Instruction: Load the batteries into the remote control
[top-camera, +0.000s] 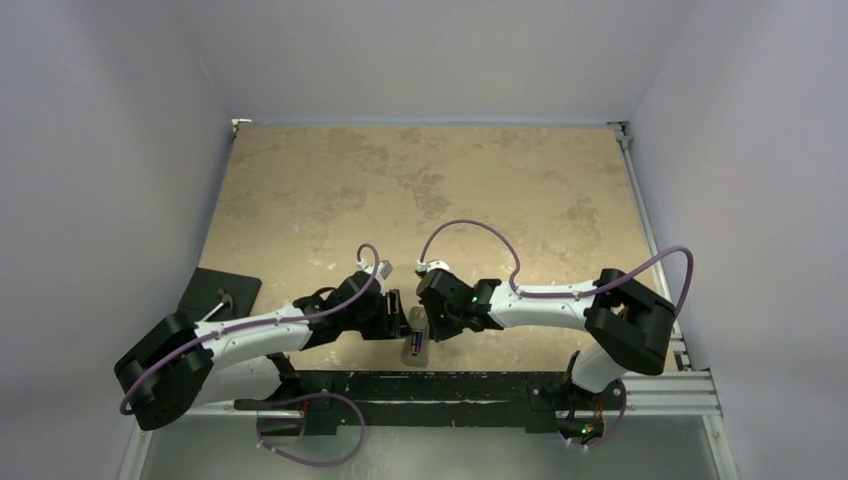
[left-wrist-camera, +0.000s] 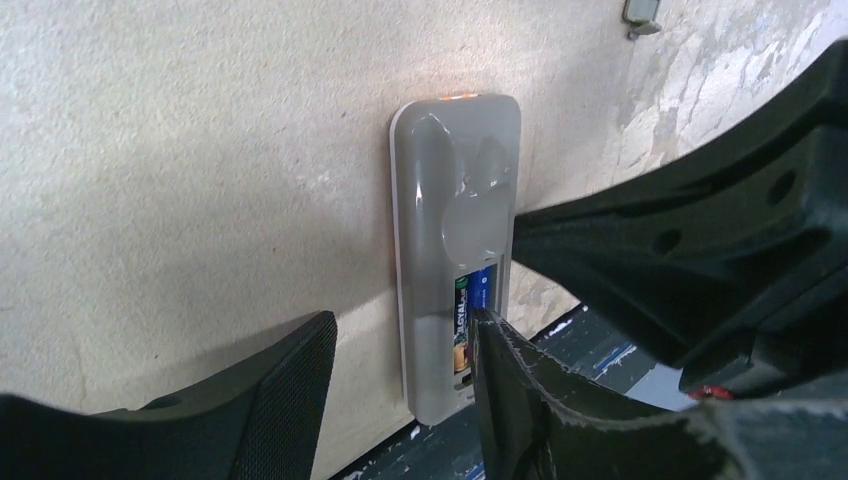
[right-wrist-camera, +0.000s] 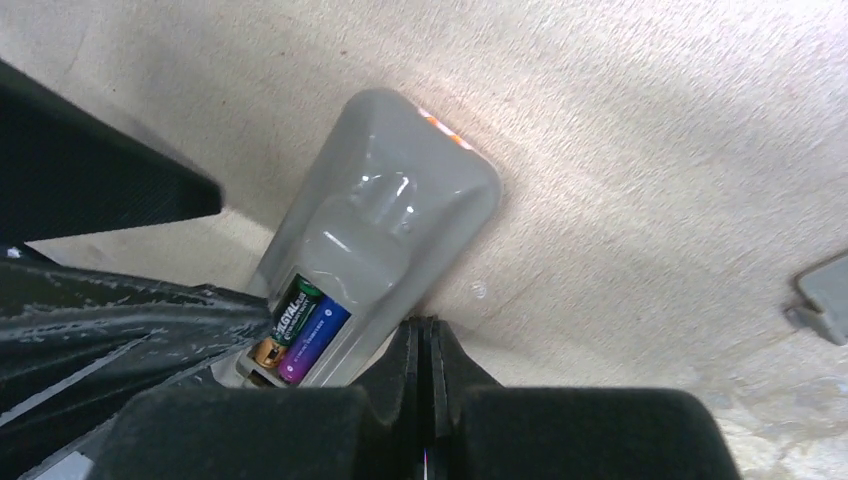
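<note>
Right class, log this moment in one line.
remote: back up | batteries: both inside | cover: off | left claw: open | right claw: shut

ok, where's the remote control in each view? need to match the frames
Top external: the remote control is low centre, small, lying lengthwise away from the arm bases.
Left wrist: centre, grey back up, running away from the camera.
Right wrist: centre-left, grey back up, angled.
Shared landmark: the batteries lying in its open recess, at the remote's near end.
</note>
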